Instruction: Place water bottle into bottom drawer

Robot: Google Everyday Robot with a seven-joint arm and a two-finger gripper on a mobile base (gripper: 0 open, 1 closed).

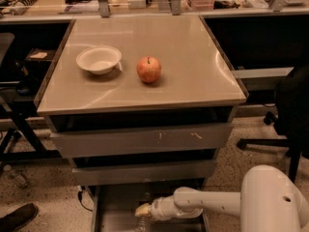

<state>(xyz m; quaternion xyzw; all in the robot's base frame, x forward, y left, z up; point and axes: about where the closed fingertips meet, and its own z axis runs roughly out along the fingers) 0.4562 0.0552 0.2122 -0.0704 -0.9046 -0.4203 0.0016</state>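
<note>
The bottom drawer [116, 204] is pulled open under the cabinet, showing its flat grey floor. My gripper [143, 210] reaches in from the right over the drawer, at the end of my white arm [207, 203]. The water bottle [141, 224], clear and crinkled, shows just below the gripper at the picture's bottom edge, inside the drawer. Whether the gripper touches the bottle cannot be made out.
On the cabinet top stand a white bowl [99, 59] and a red apple [148, 69]. Two closed grey drawer fronts [140, 140] sit above the open drawer. A shoe [18, 217] is on the floor at left, a chair base [270, 139] at right.
</note>
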